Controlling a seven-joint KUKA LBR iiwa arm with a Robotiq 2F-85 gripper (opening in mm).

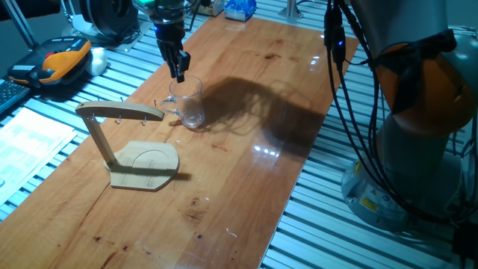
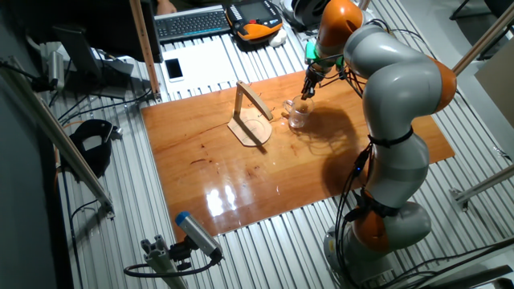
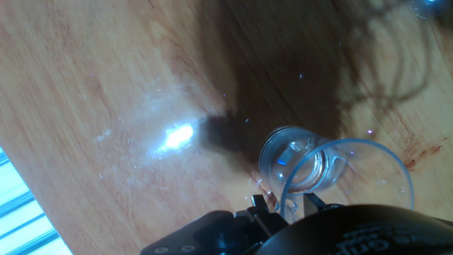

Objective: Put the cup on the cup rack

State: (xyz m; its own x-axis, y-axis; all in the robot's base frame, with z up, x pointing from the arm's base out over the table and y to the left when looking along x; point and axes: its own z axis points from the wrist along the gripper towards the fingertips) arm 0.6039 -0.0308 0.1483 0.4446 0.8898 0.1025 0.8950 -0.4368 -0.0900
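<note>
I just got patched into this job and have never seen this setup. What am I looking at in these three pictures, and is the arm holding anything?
It is one robot arm ending in a two-finger gripper, working over a wooden table. Two pictures come from fixed cameras on different sides of the table; the third comes from a camera on the hand, looking down along the fingers.

On the table stands a clear glass cup, upright, with a side handle. Beside it, apart from it, is the wooden cup rack: a flat base, a slanted post and a top arm with small hooks.

The gripper is at the cup's rim, and the cup sits on the table. The fingers are not closed on the glass. Nothing hangs on the rack.
</note>
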